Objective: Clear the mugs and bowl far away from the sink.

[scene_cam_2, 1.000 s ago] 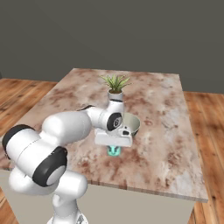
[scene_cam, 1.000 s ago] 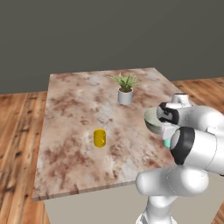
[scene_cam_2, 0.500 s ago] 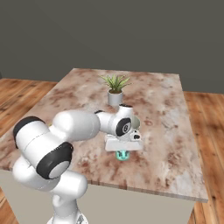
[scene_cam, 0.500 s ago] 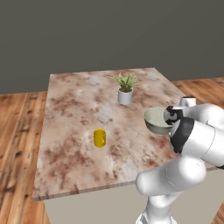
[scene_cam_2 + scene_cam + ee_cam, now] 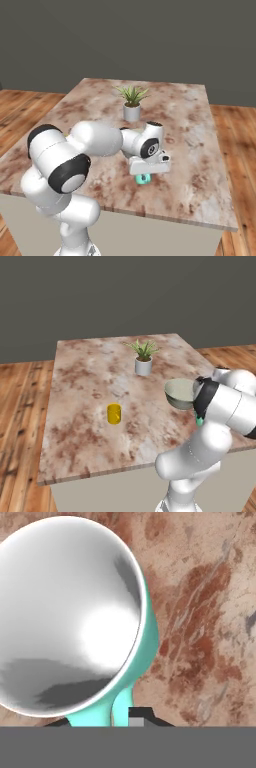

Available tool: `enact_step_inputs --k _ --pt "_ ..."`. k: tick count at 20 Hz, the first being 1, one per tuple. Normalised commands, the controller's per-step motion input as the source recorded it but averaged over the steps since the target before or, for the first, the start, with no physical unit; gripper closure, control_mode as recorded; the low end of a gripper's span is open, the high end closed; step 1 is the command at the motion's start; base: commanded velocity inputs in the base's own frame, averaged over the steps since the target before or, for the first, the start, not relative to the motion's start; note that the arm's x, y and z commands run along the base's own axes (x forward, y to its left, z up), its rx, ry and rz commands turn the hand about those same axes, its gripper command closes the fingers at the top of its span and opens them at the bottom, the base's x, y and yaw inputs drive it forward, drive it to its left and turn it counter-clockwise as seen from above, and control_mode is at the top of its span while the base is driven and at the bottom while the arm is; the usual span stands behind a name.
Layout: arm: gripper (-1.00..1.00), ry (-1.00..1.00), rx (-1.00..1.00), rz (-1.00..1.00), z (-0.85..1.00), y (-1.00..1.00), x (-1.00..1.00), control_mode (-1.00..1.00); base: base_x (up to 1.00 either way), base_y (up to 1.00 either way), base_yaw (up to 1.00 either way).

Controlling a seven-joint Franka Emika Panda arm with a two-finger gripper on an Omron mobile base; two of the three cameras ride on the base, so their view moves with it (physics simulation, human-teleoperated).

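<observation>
The hand (image 5: 145, 176) pinches the teal mug (image 5: 75, 617) by its handle near the desk's (image 5: 90, 376) front edge, beside the bowl (image 5: 180, 394).

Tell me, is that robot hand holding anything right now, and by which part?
It seems to hold the teal mug, apparently by its handle, which runs down to the gripper; the contact itself is hidden at the picture's edge, so I cannot be certain.

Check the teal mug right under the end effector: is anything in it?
Empty. The hand view looks straight into the teal mug: a bare white interior with only shading and a highlight, its handle running down toward the end effector.
</observation>
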Motion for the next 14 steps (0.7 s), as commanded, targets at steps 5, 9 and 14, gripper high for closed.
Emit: enact_step_inputs --k 5,9,14 --pt "1.0 0.0 0.0 0.04 -0.55 -0.14 0.0 -1.0 0.0 0.0 0.0" --pt "-1.0 0.0 0.0 0.03 -0.67 -0.14 0.0 -1.0 0.0 0.0 0.0" --pt "-1.0 -0.04 0.01 0.01 -0.08 -0.34 0.0 -1.0 0.0 0.0 0.0"
